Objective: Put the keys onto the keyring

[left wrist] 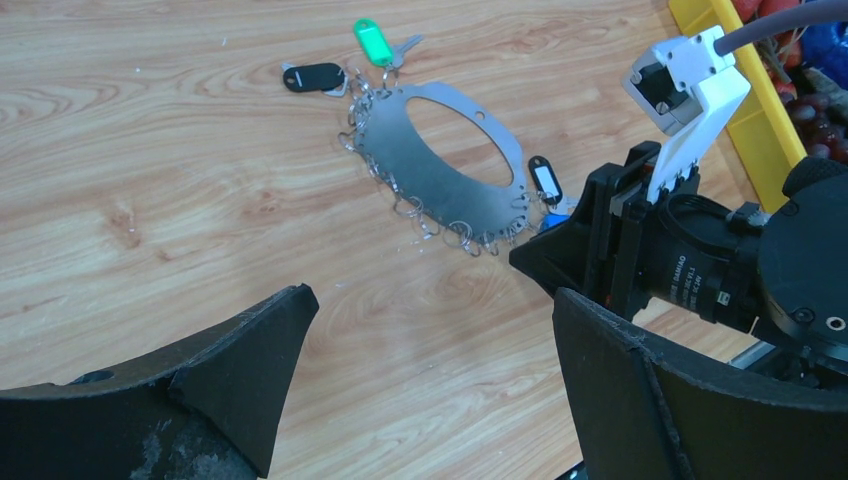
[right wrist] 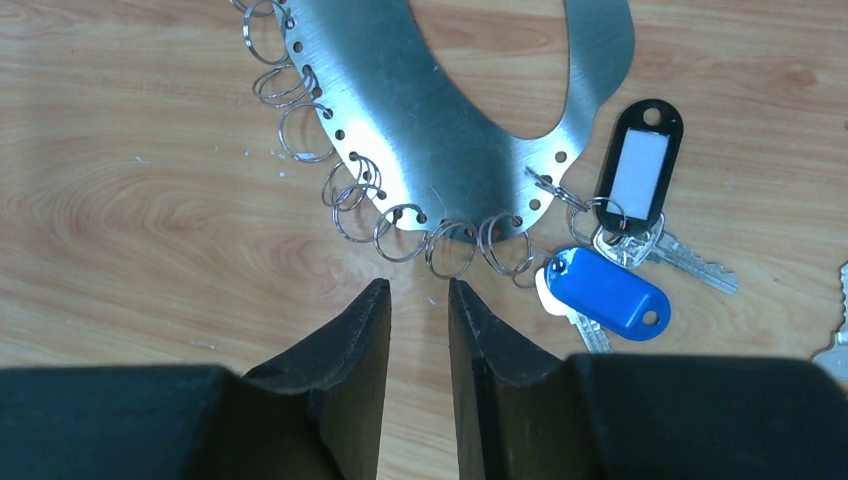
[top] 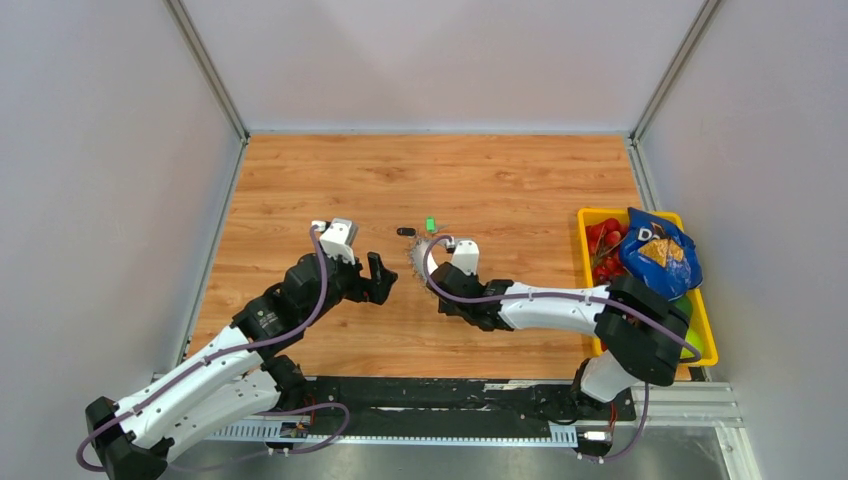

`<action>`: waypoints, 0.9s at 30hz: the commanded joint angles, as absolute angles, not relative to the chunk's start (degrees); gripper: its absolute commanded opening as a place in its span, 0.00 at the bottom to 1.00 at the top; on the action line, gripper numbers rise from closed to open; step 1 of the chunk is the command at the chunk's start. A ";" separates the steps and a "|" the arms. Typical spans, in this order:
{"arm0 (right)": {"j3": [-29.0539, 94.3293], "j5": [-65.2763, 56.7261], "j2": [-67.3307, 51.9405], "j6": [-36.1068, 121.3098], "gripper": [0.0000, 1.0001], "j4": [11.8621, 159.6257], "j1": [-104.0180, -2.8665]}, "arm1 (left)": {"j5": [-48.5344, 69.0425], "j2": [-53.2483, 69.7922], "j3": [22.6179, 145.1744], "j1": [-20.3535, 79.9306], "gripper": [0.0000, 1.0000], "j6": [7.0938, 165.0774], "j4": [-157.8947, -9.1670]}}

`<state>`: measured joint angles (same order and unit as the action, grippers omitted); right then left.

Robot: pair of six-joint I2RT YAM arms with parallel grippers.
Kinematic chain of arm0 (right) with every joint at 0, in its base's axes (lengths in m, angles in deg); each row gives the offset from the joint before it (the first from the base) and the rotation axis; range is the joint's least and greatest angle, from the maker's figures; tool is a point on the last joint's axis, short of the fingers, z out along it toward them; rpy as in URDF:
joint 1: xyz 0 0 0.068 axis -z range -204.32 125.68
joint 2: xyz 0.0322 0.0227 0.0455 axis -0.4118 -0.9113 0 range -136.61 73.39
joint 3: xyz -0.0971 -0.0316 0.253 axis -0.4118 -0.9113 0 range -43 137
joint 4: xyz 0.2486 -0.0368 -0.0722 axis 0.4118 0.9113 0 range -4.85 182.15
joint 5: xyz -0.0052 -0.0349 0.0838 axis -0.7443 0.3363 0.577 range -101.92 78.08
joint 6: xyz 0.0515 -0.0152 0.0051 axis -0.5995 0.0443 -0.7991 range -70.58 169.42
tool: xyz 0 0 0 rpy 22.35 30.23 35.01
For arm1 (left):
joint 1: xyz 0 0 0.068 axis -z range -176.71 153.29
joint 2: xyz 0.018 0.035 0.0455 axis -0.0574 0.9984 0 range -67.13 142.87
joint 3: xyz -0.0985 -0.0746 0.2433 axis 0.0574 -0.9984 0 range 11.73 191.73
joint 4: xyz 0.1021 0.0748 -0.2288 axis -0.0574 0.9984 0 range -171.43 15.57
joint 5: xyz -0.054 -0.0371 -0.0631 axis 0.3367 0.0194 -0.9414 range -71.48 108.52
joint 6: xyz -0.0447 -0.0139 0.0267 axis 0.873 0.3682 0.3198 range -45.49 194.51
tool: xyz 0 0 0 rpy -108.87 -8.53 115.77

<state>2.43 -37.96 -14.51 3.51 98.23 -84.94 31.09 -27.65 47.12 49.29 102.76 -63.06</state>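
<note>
The keyring [right wrist: 420,100] is a flat silver oval plate with a fringe of small split rings, lying on the wooden table; it also shows in the left wrist view [left wrist: 440,165] and the top view [top: 425,258]. A black-tagged key [right wrist: 640,165] and a blue-tagged key [right wrist: 605,292] lie at its right edge, linked to its rings. A green tag [left wrist: 372,42] and a black tag [left wrist: 312,76] lie at its far end. My right gripper [right wrist: 418,290] is narrowly open and empty, its tips just short of the fringe. My left gripper [left wrist: 430,310] is wide open and empty, to the left of the keyring.
A yellow bin [top: 590,215] at the right table edge holds a blue snack bag [top: 655,250] and red fruit. Part of a loose silver key [right wrist: 835,335] shows at the right edge of the right wrist view. Grey walls enclose the table.
</note>
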 commanded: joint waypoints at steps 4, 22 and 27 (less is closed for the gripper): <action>6.57 -43.37 -18.06 2.86 0.30 96.90 -85.31 | 30.91 -28.07 47.09 49.45 1.00 102.65 -63.00; 12.28 -47.24 -23.18 2.35 0.24 104.54 -85.31 | 30.70 -27.73 46.72 49.39 1.00 102.38 -63.35; 11.78 -46.77 -22.38 1.01 0.23 106.53 -85.68 | 30.48 -27.70 46.84 49.43 1.00 102.32 -63.51</action>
